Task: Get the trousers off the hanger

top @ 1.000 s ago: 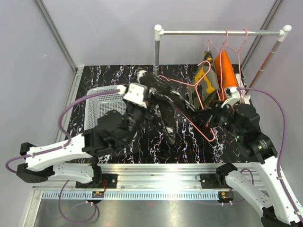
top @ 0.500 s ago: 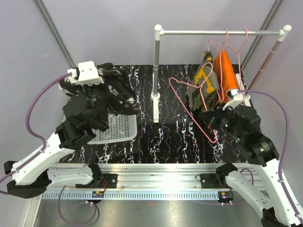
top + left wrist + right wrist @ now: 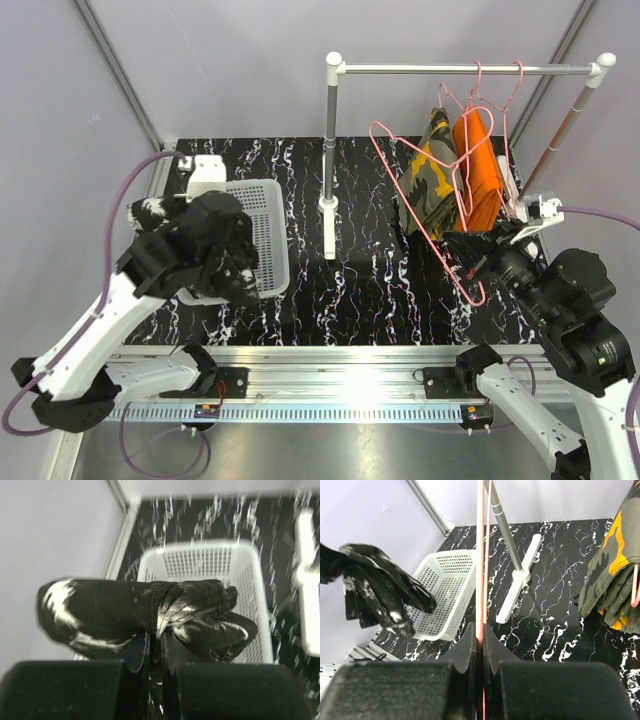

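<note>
Just stripped dark trousers off hanger, clenched in left gripper by basket; clamping bare hanger in right gripper; two to go

This is looking like a robotics lab, a closed test cell rather than a home. A small metal clothes rail is standing on a desk topped with black marbled sheet, carrying camouflage trousers and orange trousers on pink wire hangers. Behind the rail, plain pale wall panels are closing the space in, with bare aluminium struts running along their edges. In front of the rail, an aluminium profile is edging the desk, and the left arm and right arm are sitting bolted there, trailing purple cables. Left of the rail, a white perforated basket is resting.
</note>
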Motion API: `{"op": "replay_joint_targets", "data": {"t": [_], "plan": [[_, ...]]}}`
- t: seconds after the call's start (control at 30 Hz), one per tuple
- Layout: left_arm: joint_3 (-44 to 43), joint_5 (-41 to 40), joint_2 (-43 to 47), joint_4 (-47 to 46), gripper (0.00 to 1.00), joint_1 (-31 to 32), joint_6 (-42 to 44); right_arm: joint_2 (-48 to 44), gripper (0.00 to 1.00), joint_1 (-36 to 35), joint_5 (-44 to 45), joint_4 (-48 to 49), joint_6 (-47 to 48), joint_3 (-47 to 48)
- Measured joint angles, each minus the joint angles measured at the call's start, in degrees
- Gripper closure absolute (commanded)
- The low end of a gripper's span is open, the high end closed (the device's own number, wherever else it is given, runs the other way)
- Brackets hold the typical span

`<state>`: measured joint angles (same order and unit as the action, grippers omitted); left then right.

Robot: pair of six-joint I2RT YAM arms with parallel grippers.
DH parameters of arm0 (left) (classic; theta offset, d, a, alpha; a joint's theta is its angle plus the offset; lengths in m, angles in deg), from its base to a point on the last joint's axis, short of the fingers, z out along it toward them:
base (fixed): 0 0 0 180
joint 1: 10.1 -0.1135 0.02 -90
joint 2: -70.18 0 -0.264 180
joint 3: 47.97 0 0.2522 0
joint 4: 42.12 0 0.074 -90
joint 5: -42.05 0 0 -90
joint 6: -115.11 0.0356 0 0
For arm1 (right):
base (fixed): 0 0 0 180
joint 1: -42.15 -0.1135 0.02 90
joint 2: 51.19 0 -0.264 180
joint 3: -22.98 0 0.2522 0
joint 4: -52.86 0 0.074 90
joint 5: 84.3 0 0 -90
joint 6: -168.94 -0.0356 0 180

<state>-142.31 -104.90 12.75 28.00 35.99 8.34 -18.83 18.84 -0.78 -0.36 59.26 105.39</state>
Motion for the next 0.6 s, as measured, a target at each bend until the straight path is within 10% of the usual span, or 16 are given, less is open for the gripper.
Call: {"op": "replay_joint_targets", "data": {"t": [0.37,0.6], "plan": [[0.8,12.4,-22.3,3.1,1.00,-20.2,-3.1,-2.6,1.00,0.0,-0.1,-1.0,0.2,0.2],[-8.8,17.8,-38.2,0.9,1.00,-22.6,-1.2,-2.8,1.00,0.0,-0.2,-1.0,0.2,0.3]]}}
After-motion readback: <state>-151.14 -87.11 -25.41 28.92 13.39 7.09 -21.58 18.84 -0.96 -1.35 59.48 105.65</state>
